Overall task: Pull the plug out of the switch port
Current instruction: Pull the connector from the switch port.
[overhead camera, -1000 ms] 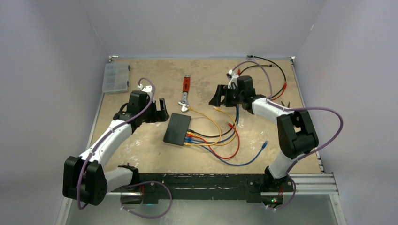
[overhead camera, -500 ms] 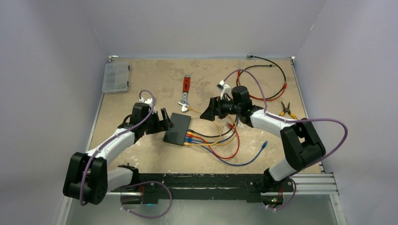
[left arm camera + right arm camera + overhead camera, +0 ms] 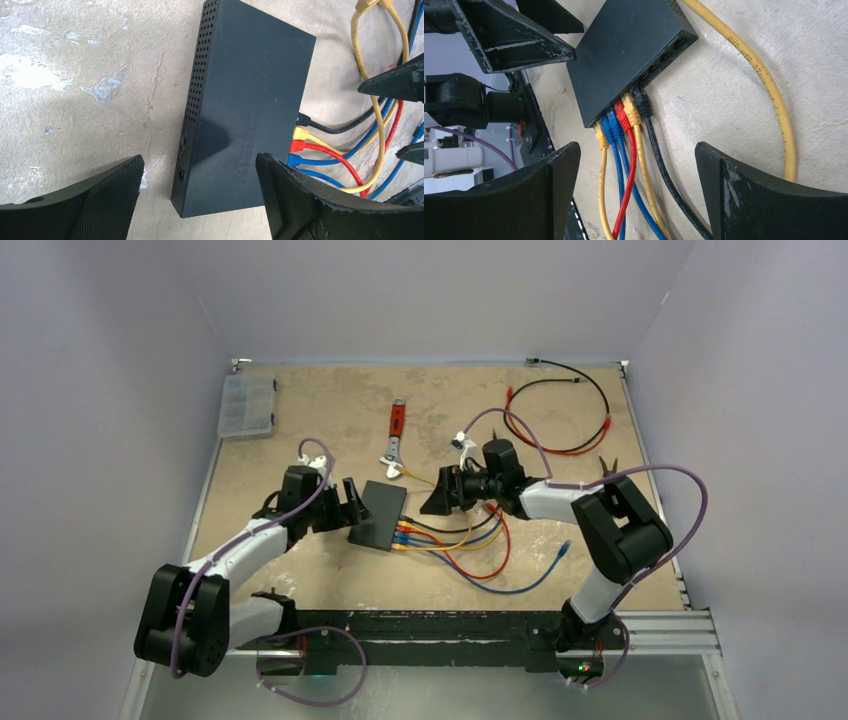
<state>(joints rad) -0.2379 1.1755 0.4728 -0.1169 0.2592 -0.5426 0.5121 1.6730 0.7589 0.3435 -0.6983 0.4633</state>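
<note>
The switch point(image 3: 378, 515) lies flat near the middle of the table point(image 3: 300, 570), a bit slanted. Its ports are on the side that faces right. Six plugs point(image 3: 621, 117) sit there in a row: black, yellow, red, two blue and one more yellow. The ports at the far end of the row have nothing in them. The wires point(image 3: 480, 560) run off to the right and curl in loose loops, so there looks to be slack for a pull.

The left claw point(image 3: 197, 162) hangs over the near end of the switch, coming from the left. Its jaws are wide and hold nothing. I think it is there to pin the switch down, so the box won't slide when a plug gets tugged. I can't tell if it touches the box yet.

The right claw point(image 3: 636, 150) is wide too, and empty. It points at the plugs from the right, over the wires. The plugs are just ahead of its fingers, not between them. They sit packed tight, so grabbing only one will be tricky.
</note>
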